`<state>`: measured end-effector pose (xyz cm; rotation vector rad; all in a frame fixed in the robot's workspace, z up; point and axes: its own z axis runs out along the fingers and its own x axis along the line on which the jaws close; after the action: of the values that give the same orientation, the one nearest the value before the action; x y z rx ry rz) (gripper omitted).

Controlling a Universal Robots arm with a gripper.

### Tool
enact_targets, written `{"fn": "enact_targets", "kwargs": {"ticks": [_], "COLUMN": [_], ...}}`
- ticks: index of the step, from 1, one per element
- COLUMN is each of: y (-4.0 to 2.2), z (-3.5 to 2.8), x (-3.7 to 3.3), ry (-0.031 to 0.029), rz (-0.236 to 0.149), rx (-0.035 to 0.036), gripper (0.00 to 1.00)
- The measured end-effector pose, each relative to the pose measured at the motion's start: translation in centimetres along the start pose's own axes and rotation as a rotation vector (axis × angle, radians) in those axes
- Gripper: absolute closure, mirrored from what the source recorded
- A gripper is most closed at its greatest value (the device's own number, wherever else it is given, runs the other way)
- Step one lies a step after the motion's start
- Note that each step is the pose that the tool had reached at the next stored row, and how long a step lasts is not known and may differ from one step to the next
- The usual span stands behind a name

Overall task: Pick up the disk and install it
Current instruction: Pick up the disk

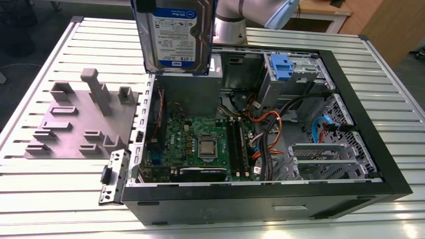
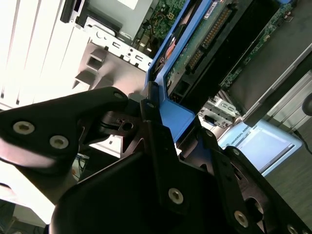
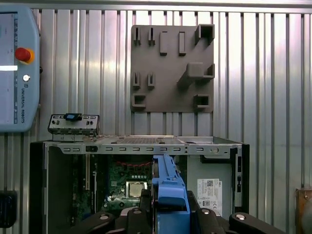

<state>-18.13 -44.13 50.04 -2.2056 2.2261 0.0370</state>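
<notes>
Had the gripper (image 3: 169, 207) clenched on the blue frame of the disk (image 1: 174, 37), fingers (image 2: 148, 126) pressed against that frame in both wrist views. Held the disk upright and clear of everything, label facing out in the exterior view, above the open computer case (image 1: 265, 199) and over the grey box (image 1: 189, 92) in its far corner. Found in the case a green circuit board (image 1: 199, 144), orange and black cables (image 1: 262, 124), and a blue bracket (image 1: 281, 67) in the drive bay. Saw the slotted grey tray (image 1: 73, 124) lying on the slatted table (image 1: 53, 194) just beside the case, toward the table's edge on the exterior view's left.
</notes>
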Motion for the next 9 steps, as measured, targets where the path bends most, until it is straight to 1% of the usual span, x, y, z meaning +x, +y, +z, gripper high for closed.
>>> {"fn": "enact_targets", "kwargs": {"ticks": [9], "y": [-1.53], "z": [-0.02], "x": [-0.01], "ry": [0.0000], "rz": [0.000], "rx": [0.0000], "gripper": [0.64]}}
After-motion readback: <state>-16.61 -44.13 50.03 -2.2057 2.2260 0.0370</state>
